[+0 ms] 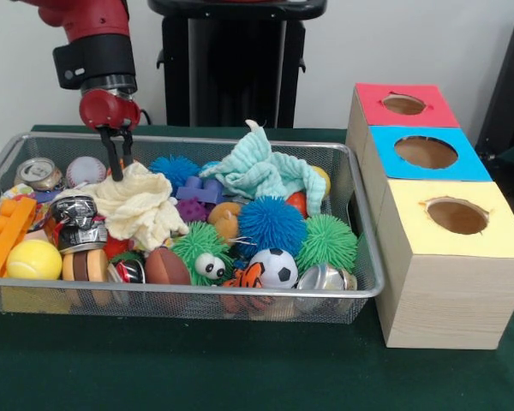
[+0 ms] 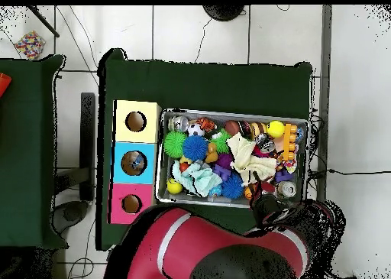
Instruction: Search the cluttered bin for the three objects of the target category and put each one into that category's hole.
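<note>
Dark green cloth (image 1: 240, 368) is covering the table nearest the camera, and on it a wire bin (image 1: 188, 295) is sitting beside a wooden box with three holes, the yellow panel (image 1: 457, 218) in front, blue (image 1: 426, 154) behind it, red (image 1: 403, 104) farthest back. Inside the bin, a cream cloth (image 1: 137, 205) and a pale green cloth (image 1: 261, 169) are lying among spiky balls, a soccer ball (image 1: 277, 267) and cans. Sawyer's gripper (image 1: 116, 163) is reaching down at the bin's far left, its fingers open at the cream cloth's top edge.
</note>
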